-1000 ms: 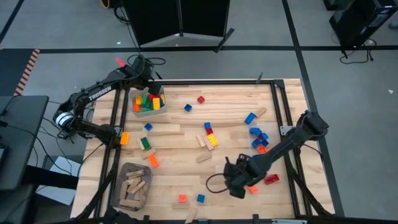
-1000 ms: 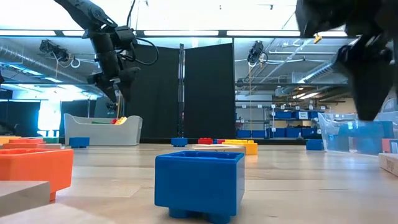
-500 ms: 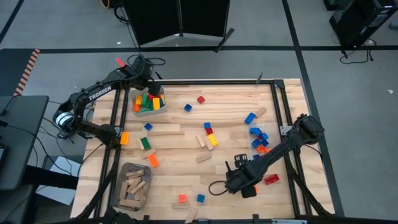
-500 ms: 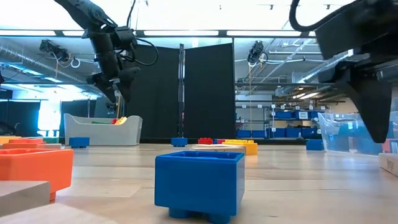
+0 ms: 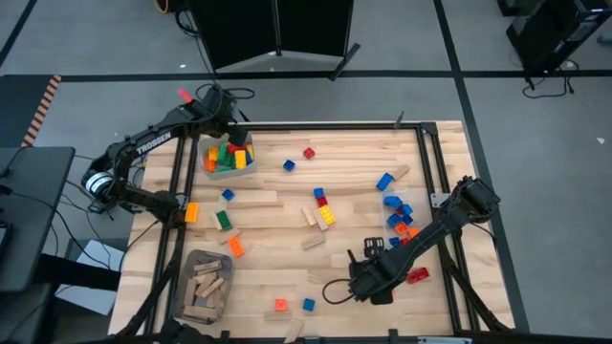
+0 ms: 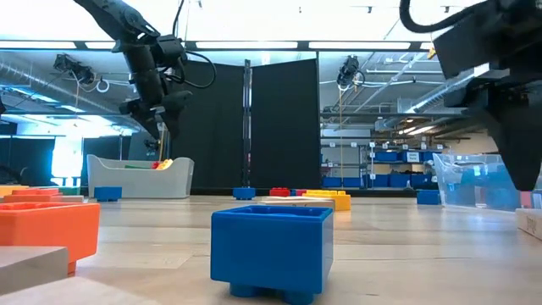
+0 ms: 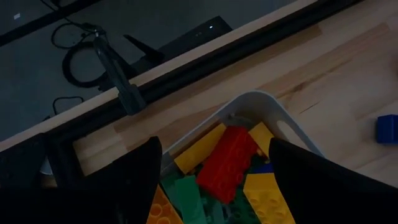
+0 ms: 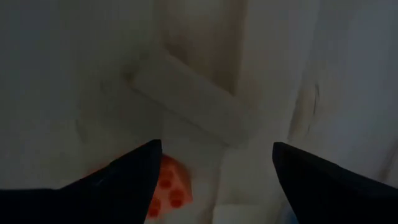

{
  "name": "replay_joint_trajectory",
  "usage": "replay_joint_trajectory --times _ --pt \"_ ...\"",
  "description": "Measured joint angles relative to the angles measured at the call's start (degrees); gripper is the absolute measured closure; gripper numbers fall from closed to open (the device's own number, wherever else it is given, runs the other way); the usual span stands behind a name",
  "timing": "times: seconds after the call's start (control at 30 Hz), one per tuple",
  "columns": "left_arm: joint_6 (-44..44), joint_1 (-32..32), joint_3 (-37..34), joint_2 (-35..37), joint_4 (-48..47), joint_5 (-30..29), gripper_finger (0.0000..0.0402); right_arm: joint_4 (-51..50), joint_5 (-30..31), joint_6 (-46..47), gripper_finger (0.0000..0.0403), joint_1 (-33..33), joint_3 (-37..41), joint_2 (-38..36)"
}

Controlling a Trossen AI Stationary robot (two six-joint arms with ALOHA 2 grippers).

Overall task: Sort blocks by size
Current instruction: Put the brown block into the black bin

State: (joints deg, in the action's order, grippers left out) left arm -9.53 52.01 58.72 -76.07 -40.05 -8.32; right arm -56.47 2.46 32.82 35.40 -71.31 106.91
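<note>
Blocks lie scattered over the wooden table: a blue cluster at the right, red and yellow bricks in the middle, and a red brick near right. My right gripper points down over the near right part, open. An orange studded brick lies below it beside one finger, and a pale oblong piece lies beyond. My left gripper hangs open above the grey bin of coloured bricks at the far left, holding nothing.
A grey bin with tan wooden pieces stands at the near left. A clear bin shows at the right in the low view. A blue brick and an orange one lie close to the near edge. Black rails frame the table.
My right gripper has rolled about its own axis and sunk a little toward the table, staying open. It now covers the orange brick in the high view.
</note>
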Motion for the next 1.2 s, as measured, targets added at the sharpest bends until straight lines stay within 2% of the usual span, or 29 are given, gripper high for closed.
replay_joint_trajectory --times 0.17,0.4,0.6,0.83,1.0,1.2 --pt "-0.1 0.0 0.0 0.0 0.0 0.0 0.0099 3.4 3.2 1.5 0.0088 0.3 0.6 0.0" --pt "-0.2 0.0 0.0 0.0 0.0 0.0 0.0099 5.8 2.1 0.1 0.0089 1.2 2.3 -0.1" --pt "-0.2 0.0 0.0 0.0 -0.1 0.0 0.0099 1.8 -2.7 -1.7 0.0093 2.2 1.6 -0.1" --pt "-0.2 0.0 0.0 0.0 0.1 0.0 0.0099 -1.6 -0.5 -1.9 0.0099 1.0 -1.7 0.0" --pt "-0.2 0.0 0.0 0.0 0.4 0.0 0.0099 0.3 0.4 -9.0 0.0099 0.7 -1.6 0.0" --pt "-0.2 0.0 0.0 0.0 0.4 0.0 0.0099 3.3 4.7 -20.2 0.0105 0.3 -1.1 0.0"
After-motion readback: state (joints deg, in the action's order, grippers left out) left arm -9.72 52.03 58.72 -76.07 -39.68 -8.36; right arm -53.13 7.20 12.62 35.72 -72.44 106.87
